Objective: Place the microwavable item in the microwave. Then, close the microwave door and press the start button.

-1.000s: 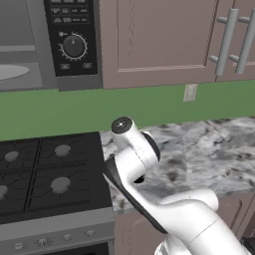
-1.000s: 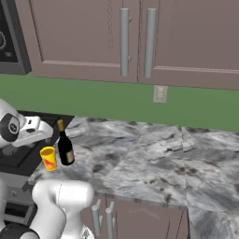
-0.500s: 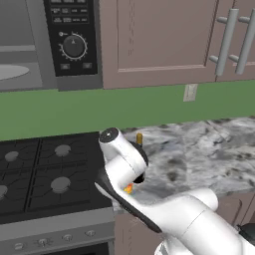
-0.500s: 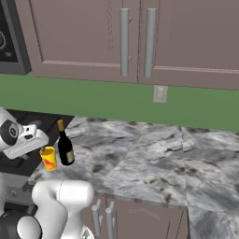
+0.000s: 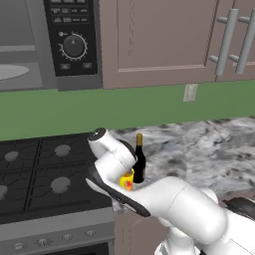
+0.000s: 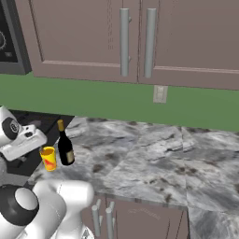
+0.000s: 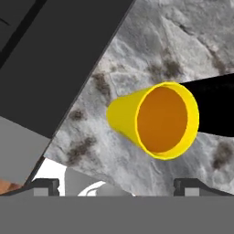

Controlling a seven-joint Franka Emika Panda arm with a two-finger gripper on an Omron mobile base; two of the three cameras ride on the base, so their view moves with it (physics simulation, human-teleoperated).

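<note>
Left base view: the cup (image 5: 126, 180) stands on the counter (image 5: 199, 149) at its left edge, beside the stove (image 5: 45, 174), touching or just in front of the bottle (image 5: 139, 159). My arm covers part of the cup. The microwave (image 5: 35, 45) hangs open at upper left, its plate (image 5: 10, 72) showing.

Right base view: the cup (image 6: 48, 158) sits just left of the bottle (image 6: 65, 144), near the counter's (image 6: 154, 158) front left corner. The hand hovers over it from the left.

Hand view: I look down into the cup's (image 7: 160, 119) mouth, the bottle (image 7: 215, 107) lying dark against its far side. The gripper (image 7: 117, 185) is spread wide, one fingertip (image 7: 43, 185) at each side and nothing between them.

To grasp well, I judge I should centre the cup between the fingers, then descend straight, keeping one finger from striking the bottle, which looks easy to topple.
</note>
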